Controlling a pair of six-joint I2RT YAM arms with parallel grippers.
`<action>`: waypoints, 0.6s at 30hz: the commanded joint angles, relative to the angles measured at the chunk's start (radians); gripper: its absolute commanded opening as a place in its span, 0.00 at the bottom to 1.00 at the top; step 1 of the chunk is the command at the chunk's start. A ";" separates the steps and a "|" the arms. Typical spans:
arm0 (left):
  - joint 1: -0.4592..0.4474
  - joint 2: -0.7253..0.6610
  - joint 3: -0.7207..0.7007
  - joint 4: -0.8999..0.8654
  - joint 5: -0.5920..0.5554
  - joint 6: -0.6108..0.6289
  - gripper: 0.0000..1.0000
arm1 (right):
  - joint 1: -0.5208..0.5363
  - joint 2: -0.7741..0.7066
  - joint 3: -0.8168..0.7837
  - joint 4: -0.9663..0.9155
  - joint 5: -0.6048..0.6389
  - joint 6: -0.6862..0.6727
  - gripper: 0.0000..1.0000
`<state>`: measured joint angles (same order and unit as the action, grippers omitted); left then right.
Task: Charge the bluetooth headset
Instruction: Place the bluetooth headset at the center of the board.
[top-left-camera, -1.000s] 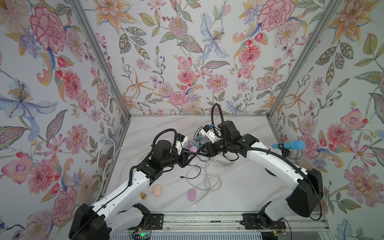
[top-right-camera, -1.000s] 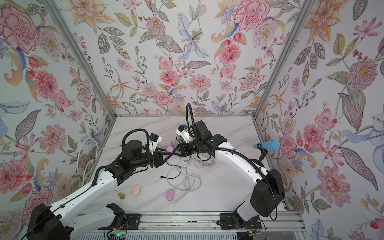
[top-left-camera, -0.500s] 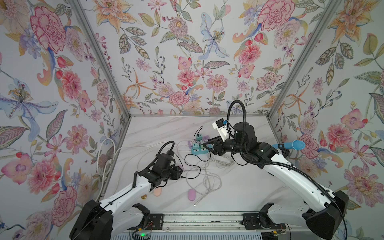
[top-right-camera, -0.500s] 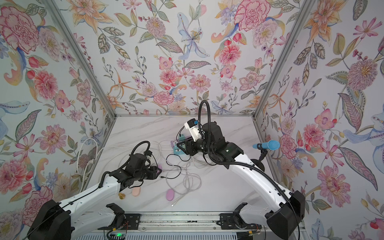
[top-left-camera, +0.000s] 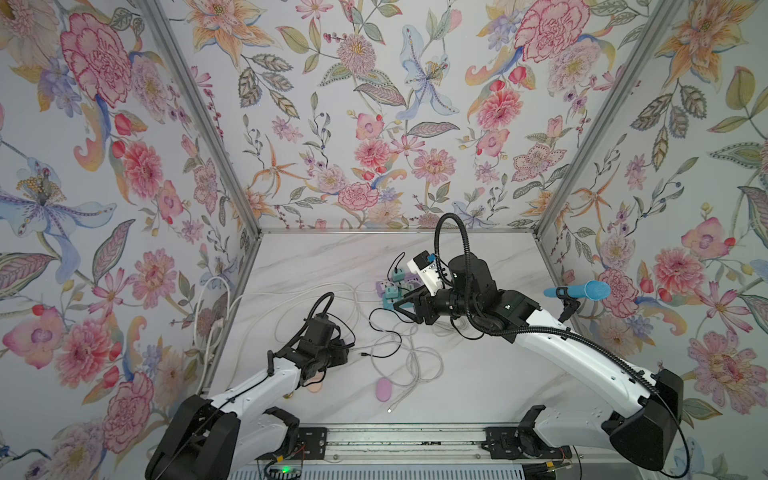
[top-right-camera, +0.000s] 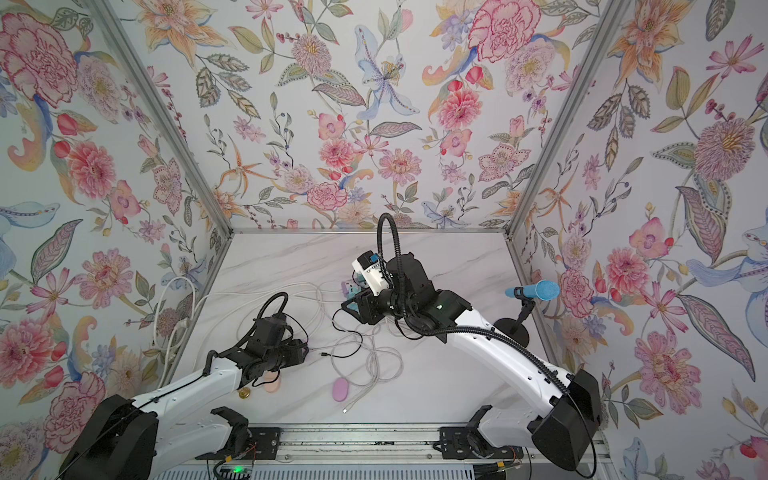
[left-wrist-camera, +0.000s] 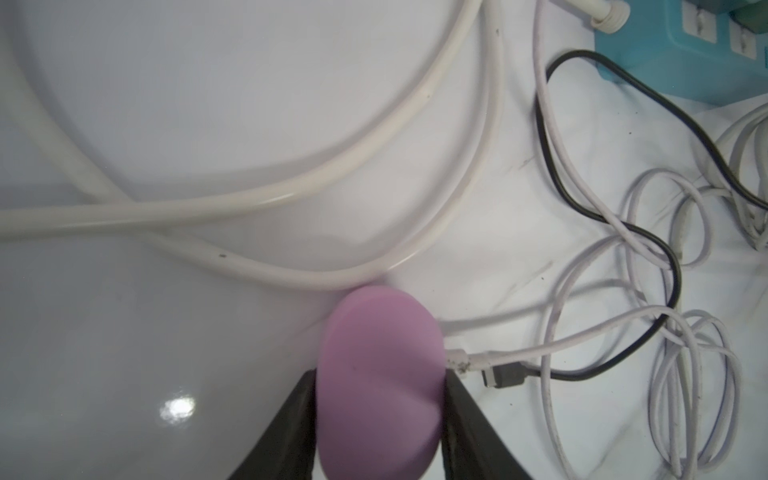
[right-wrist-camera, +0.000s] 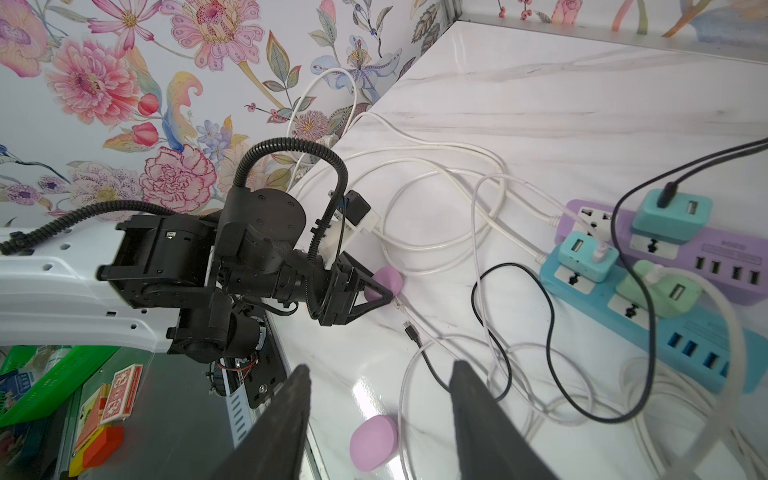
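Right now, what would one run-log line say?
left gripper: gripping purple case | right gripper: open, empty | black plug: loose on table

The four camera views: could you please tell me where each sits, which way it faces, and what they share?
Top views: high at the front, looking down on the table; both top views show both arms, left gripper and right gripper.
Left wrist: on the left arm, looking down past its fingers at the purple case between them.
Right wrist: on the right arm, looking across the table at the left arm; its parted fingers show.
Shared: both wrist views show the blue power strip.
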<state>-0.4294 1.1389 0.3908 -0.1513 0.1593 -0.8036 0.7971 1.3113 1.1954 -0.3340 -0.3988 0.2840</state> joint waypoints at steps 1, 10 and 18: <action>0.021 0.023 0.023 0.014 -0.037 0.012 0.65 | 0.018 0.023 -0.014 0.018 0.009 -0.005 0.53; 0.039 -0.017 0.134 -0.093 -0.064 0.079 0.78 | 0.059 0.078 -0.020 -0.067 -0.006 -0.121 0.40; 0.041 -0.101 0.163 -0.164 -0.059 0.112 0.76 | 0.143 0.093 -0.154 -0.154 0.108 -0.041 0.40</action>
<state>-0.3981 1.0512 0.5388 -0.2535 0.1184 -0.7212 0.9241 1.4002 1.0893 -0.4274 -0.3458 0.2058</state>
